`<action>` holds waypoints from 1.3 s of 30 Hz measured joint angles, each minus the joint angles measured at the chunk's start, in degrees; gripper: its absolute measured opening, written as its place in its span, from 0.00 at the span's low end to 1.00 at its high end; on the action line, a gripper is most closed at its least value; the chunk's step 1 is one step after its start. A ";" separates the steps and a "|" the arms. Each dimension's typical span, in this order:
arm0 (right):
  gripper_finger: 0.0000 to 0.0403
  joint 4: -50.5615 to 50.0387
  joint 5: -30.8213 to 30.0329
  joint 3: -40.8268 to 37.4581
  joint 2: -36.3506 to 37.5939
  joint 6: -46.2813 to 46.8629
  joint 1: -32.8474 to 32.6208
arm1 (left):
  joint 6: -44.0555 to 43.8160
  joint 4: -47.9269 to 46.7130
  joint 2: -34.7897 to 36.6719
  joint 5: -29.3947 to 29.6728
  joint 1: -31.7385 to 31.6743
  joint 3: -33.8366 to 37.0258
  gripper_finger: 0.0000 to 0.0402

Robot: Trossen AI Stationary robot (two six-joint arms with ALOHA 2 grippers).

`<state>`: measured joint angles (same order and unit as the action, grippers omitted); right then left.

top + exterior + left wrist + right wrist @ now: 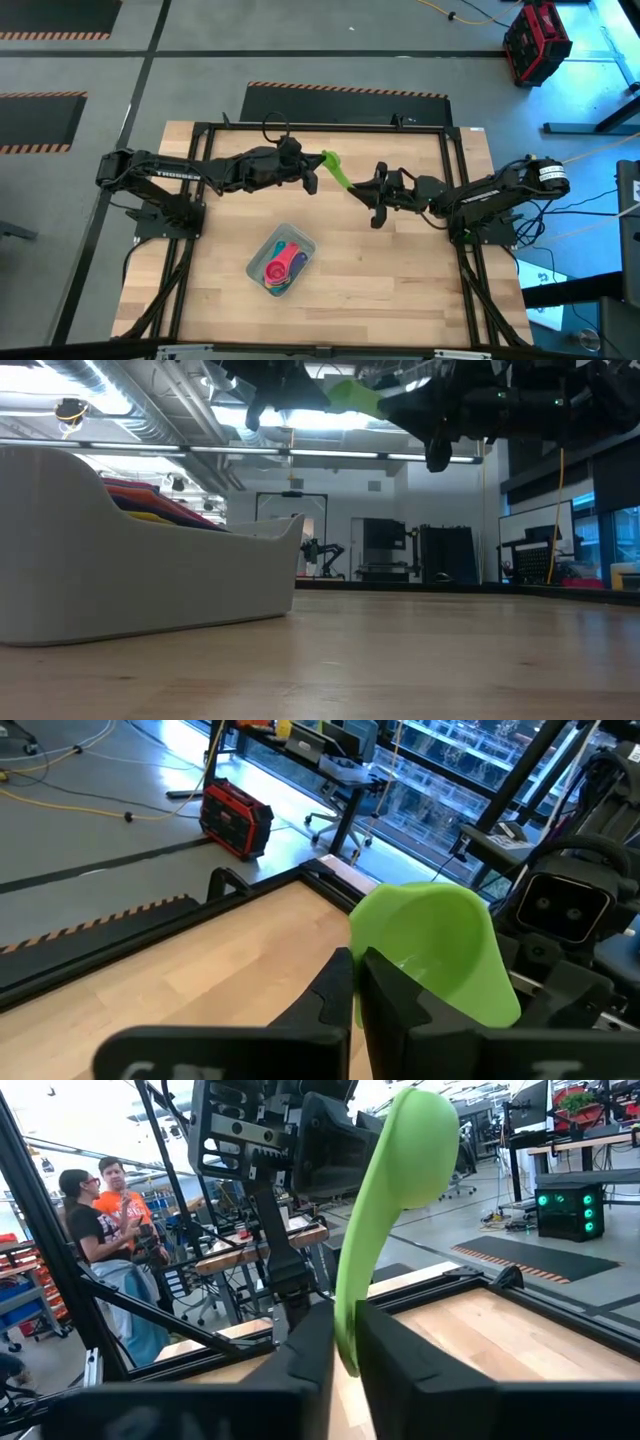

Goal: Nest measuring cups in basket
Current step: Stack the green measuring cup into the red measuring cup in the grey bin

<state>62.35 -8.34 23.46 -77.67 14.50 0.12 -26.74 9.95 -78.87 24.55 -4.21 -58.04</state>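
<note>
The basket (306, 246) sits near the middle of the table (400, 290), a little toward its front edge, with several nested measuring cups (281, 268) inside. Farther back, above the table's rear half, the green measuring cup (335, 168) hangs in the air between both arms. The left gripper (315, 170) is closed on its bowl end; the right gripper (345, 1342) has its fingers narrowed around the handle. The cup looks light, stiff, smooth plastic, likely slippery; the flat handle seems the surest hold.
</note>
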 joint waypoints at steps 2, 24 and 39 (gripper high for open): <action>0.09 0.00 0.00 0.00 0.00 -0.02 0.00 | -0.05 -0.01 0.00 0.01 0.00 0.00 0.01; 0.02 -1.52 2.77 -0.02 0.18 -0.02 0.13 | 6.77 -2.28 0.02 -4.80 0.04 0.00 0.26; 0.02 -27.73 11.08 0.00 14.00 8.00 4.55 | 10.83 -10.88 0.02 -9.51 0.14 0.01 0.30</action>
<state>34.62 2.74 23.46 -63.67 22.50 4.67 -15.91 -0.93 -78.85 15.04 -4.06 -58.03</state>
